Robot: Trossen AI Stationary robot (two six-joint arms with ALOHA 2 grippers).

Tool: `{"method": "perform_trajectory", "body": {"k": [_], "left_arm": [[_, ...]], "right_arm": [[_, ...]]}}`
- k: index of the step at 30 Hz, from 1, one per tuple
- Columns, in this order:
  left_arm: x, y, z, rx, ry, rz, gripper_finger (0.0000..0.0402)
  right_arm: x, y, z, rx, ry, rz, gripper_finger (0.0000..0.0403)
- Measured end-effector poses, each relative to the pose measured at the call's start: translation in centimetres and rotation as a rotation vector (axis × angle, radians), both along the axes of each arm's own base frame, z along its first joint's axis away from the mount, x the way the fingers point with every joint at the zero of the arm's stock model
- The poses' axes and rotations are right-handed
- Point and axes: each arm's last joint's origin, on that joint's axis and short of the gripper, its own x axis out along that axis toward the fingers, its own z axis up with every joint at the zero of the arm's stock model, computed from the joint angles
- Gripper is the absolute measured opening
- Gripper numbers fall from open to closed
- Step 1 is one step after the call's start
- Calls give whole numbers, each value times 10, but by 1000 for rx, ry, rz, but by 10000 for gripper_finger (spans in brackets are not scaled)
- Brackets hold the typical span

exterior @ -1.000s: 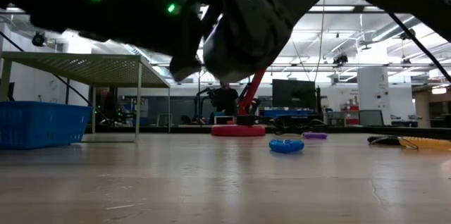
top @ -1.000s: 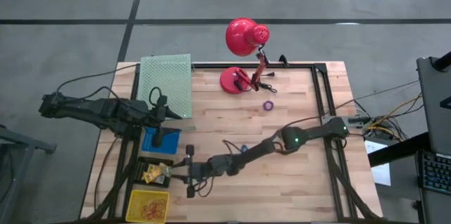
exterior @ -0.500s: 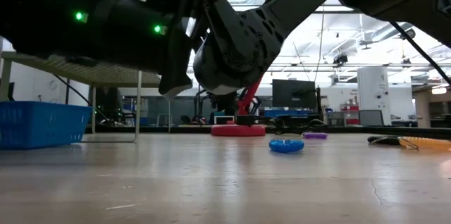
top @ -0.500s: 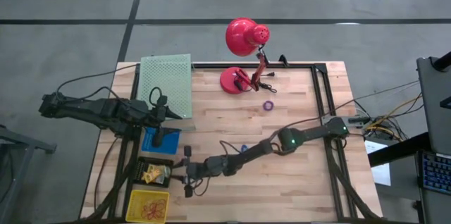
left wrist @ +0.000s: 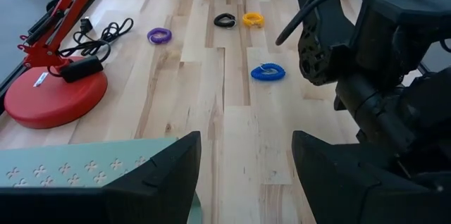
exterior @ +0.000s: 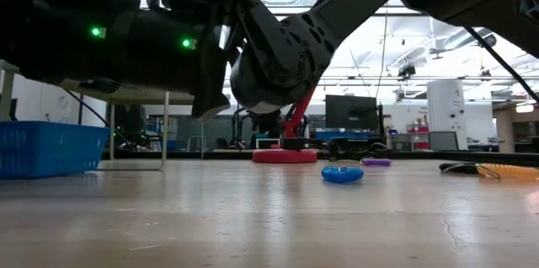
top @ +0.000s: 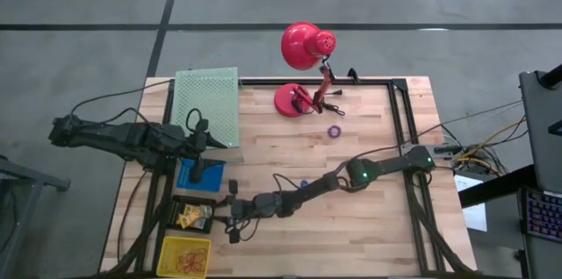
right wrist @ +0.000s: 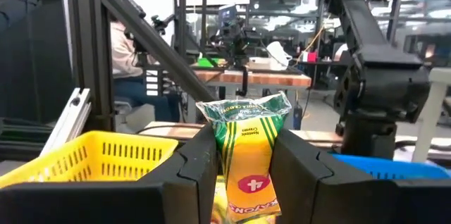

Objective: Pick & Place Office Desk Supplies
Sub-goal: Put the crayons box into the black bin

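Note:
My right gripper [right wrist: 244, 148] is shut on a yellow-and-green packet [right wrist: 245, 129]. In the high view it [top: 231, 218] reaches low across the table to beside a black bin [top: 180, 205] that holds more yellow packets [top: 188, 218]. Loose rings lie flat on the wood: blue [left wrist: 268, 72], purple [left wrist: 159, 36], black [left wrist: 225, 20] and orange [left wrist: 252, 19]. My left gripper [left wrist: 246, 146] waits open over the near edge of the green perforated tray [top: 207, 103], touching nothing. My right gripper pinches the packet's two side edges [right wrist: 227, 155] between its two fingers, below the packet's crimped green top [right wrist: 243, 106]. The fingers come in about level, pointing toward the table's left edge. The packet stands upright between them; its lower end shows in the gap between the fingers.
A yellow basket [top: 184, 255] and a blue basket [top: 198, 175] flank the black bin at the table's left. The red desk lamp [top: 299, 95] with its cord stands at the far edge. A black frame rail [top: 406, 130] runs along the right side.
My right gripper has sunk a little and slid slightly toward the table's left edge, its wrist rolling, still shut on the packet.

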Motion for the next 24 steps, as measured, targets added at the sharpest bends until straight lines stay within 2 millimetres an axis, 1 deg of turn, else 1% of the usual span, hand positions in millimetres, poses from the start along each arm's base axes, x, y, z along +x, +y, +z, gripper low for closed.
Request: {"method": "perform_trajectory", "body": {"k": [8,14,24], "left_arm": [[0,0,0,0,1,0,230],[0,0,0,0,1,0,230],[0,0,0,0,0,0,230]], "right_arm": [[1,0,8,-8,-41,-4,107],[5,-7,-2,50,66,-3,107],[6,-9,-3,63,73,-2,107]]}}
